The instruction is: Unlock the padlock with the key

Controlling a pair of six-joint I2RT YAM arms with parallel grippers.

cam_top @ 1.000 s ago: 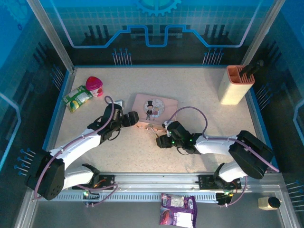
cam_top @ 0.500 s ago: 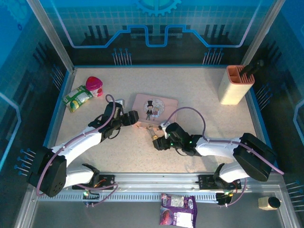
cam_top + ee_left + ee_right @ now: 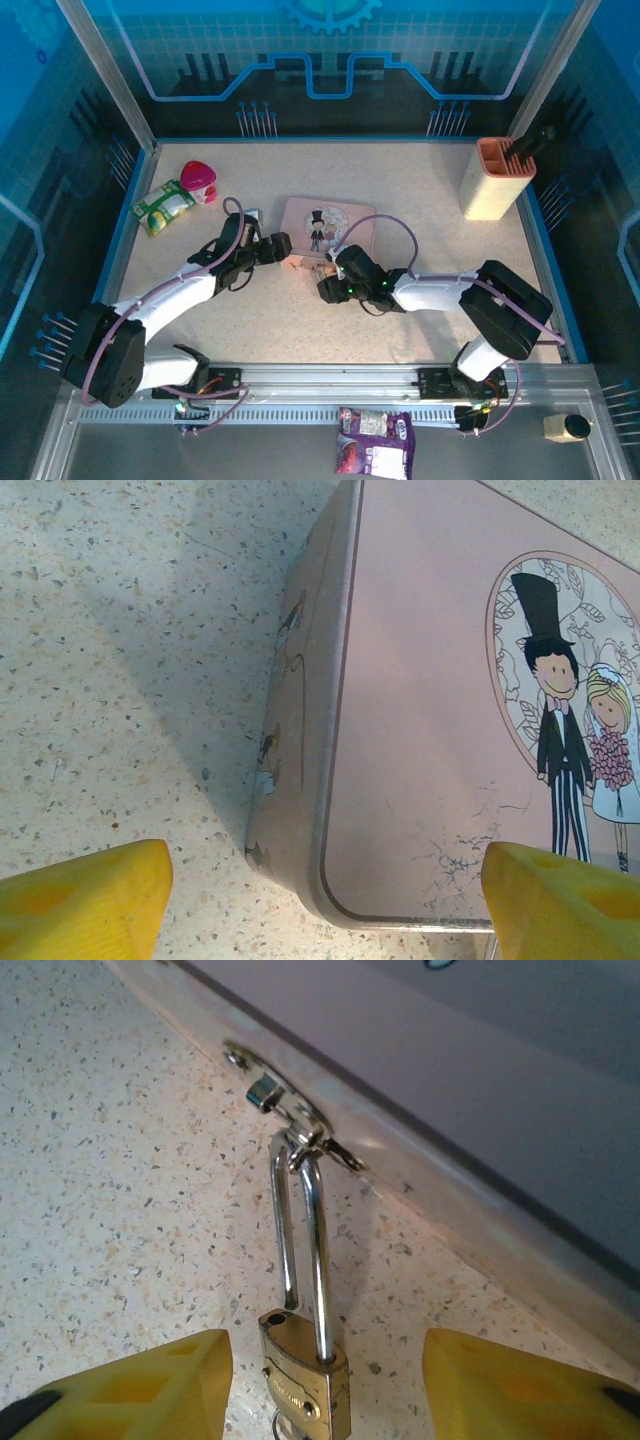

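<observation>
Two thin silver legs of a shackle run from a small metal hasp on the side wall of the pink illustrated tin box down to the tiny brass-gold padlock, which lies flat on the table. Its long axis points away from the tin, straight back toward the right wrist, with the brass body at the near end. One shackle leg ends right at its hole in the body; whether it is seated there cannot be told. The small dark key cannot be made out for certain.

The right gripper brackets the padlock's body — yellow fingers spread, one on each side, touching neither face. It is plainly the nearer arm, so any move on the lock looks to be its own. The left gripper stands wide apart at the tin's near corner, with no contact visible.

The speckled beige tabletop sits inside a blue-lit, metal-framed enclosure. Well away from the tin are a tan holder with an orange rim at far right and a green-and-yellow packet beside a pink-red object at far left.
</observation>
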